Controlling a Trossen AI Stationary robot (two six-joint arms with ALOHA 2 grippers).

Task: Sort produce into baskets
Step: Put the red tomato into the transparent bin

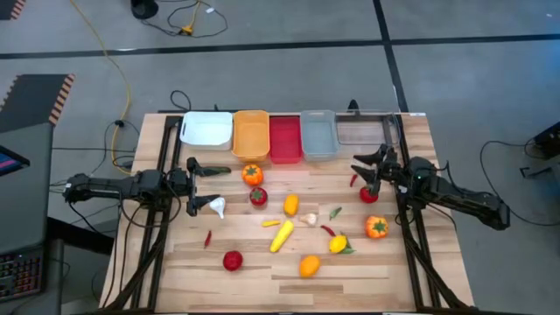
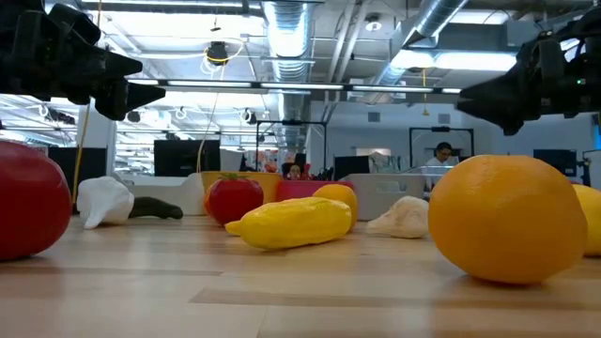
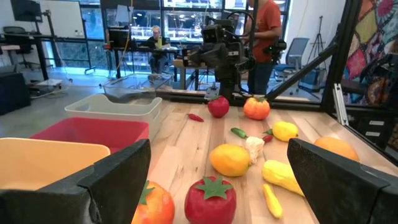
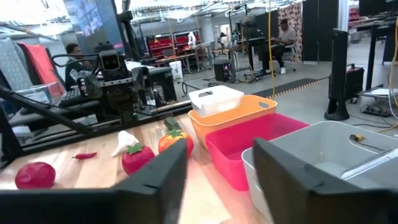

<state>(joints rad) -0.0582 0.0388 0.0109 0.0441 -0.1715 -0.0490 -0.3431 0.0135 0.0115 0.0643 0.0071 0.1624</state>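
Five baskets stand in a row along the table's far edge: white (image 1: 207,129), orange (image 1: 250,133), red (image 1: 285,138), grey (image 1: 318,134) and clear (image 1: 363,129). Produce lies loose on the table's middle: an orange pepper (image 1: 252,174), red tomatoes (image 1: 258,196) (image 1: 232,260) (image 1: 368,194), a lemon (image 1: 290,205), yellow corn (image 1: 281,235), garlic (image 1: 308,219), chillies (image 1: 208,237) (image 1: 328,231). My left gripper (image 1: 194,185) (image 3: 219,149) hovers open at the table's left, pointing level toward the produce. My right gripper (image 1: 363,172) (image 4: 221,149) hovers open at the right, near the grey basket, and holds nothing.
A white garlic piece (image 1: 216,206) and a dark green piece (image 1: 214,171) lie close to the left gripper. An orange fruit (image 1: 309,265), a lemon and an orange pepper (image 1: 376,227) lie toward the near right. People show in the room beyond the table.
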